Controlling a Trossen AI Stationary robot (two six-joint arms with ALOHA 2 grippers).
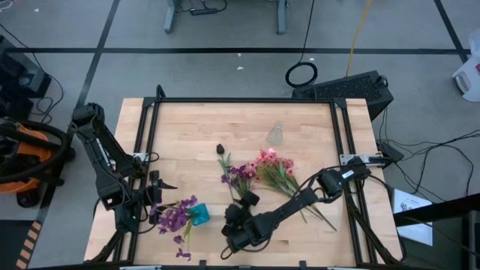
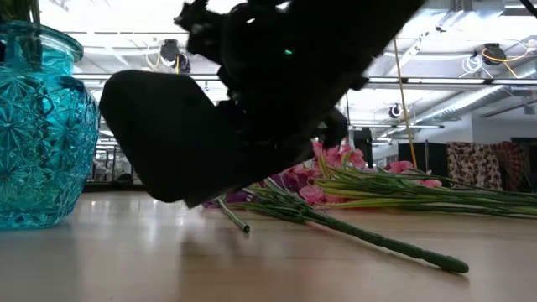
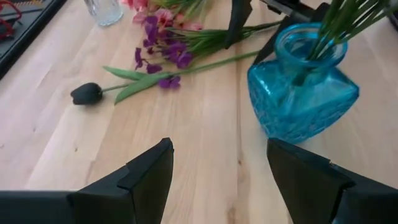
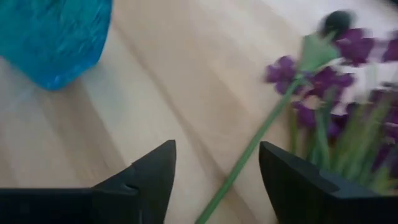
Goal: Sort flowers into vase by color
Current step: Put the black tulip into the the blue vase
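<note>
Reaching for the next purple spray (image 4: pixel 292 99) lying on the table (image 1: pixel 300 127) beside the pink ones (image 1: pixel 274 163), right gripper (image 4: pixel 214 177) spread and empty, left gripper (image 3: pixel 214 177) spread by the blue vase (image 3: pixel 305 87); needing a pinch on the stem

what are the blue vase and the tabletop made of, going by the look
The blue vase looks like pressed glass: translucent teal, glossy, with a cut starburst pattern on its walls and green stems showing through its neck. Clear moulded plastic cannot be ruled out. The tabletop looks like light wood, butcher-block style: parallel strips with visible grain and a smooth, faintly shiny finish.
</note>
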